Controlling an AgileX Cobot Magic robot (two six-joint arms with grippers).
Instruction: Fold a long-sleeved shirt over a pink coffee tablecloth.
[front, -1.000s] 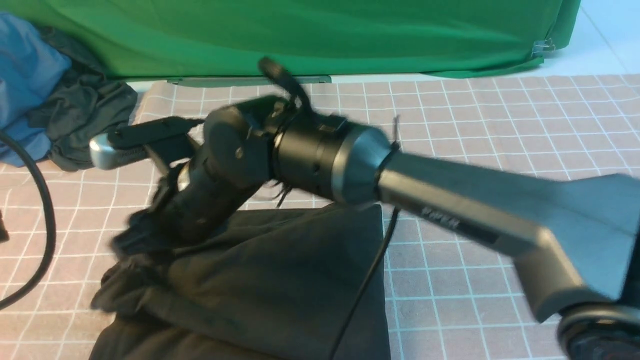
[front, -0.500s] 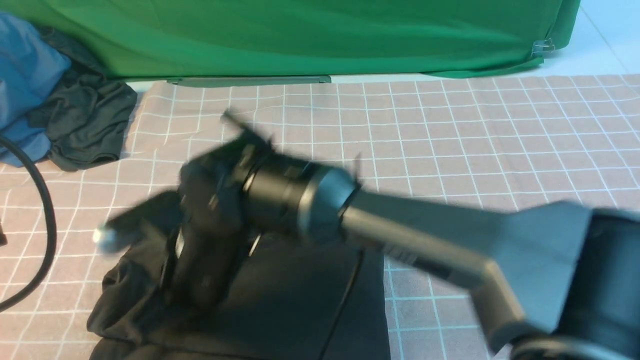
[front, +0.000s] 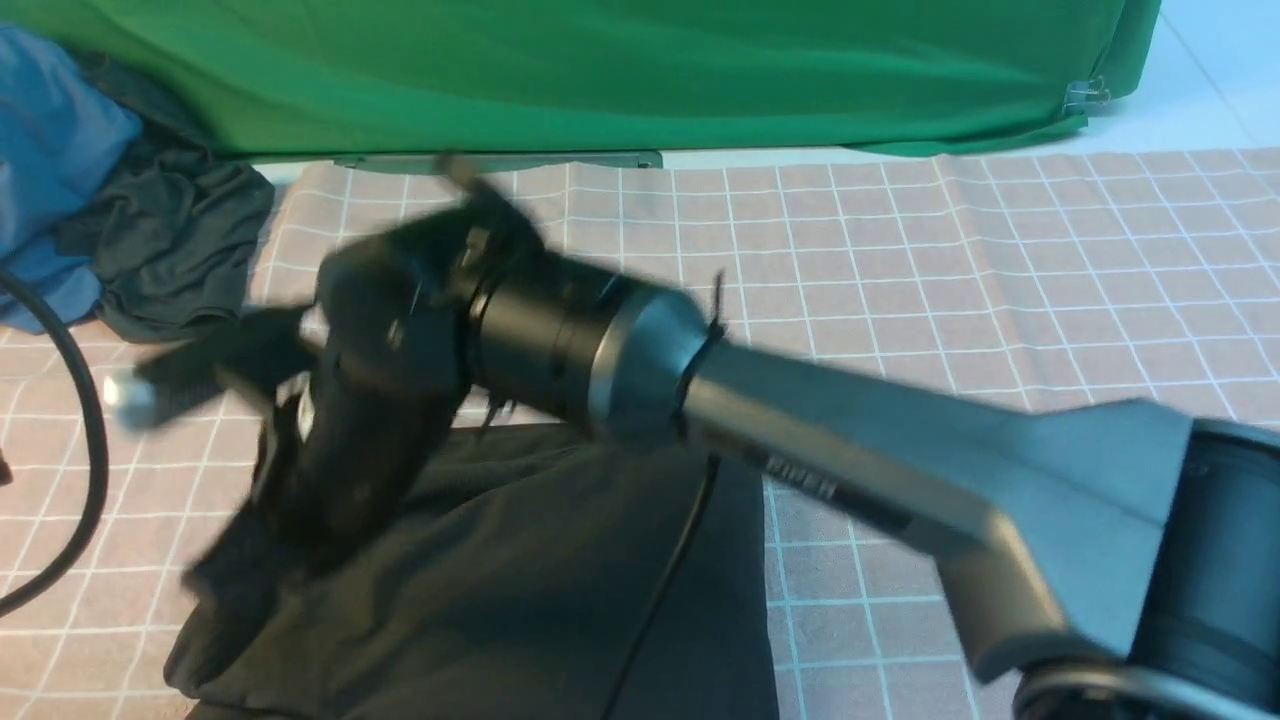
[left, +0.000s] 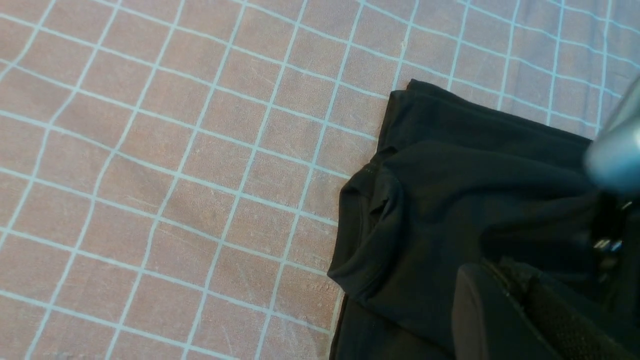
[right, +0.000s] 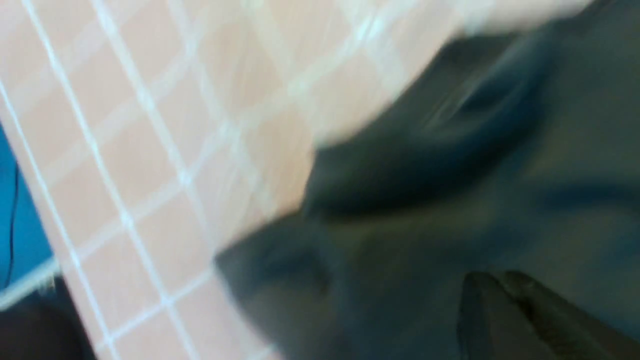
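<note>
The pink coffee tablecloth (front: 1000, 280), with its white grid, covers nearly the whole work surface. The plain green cloth (front: 650, 70) hangs along its far edge. The long-sleeved shirt (front: 520, 580) lies on the near part of the tablecloth, left of centre. Its right edge is straight, while its left side is rumpled and drawn upward. The right arm (front: 880, 460) reaches in from the near right, slanting across the shirt to that raised left side; its wrist is blurred. At the far left, off the tablecloth's corner, a blue garment (front: 50, 150) sits beside a crumpled dark grey garment (front: 170, 250). A black cable (front: 90, 450) curves over the tablecloth at the left edge. In its wrist view the right gripper (right: 492, 280) has its fingers pressed together, pinching the shirt's dark fabric, which bunches around them. The left gripper (left: 500, 272) is also closed, high over the shirt's folded edge; whether it pinches any fabric cannot be told.
</note>
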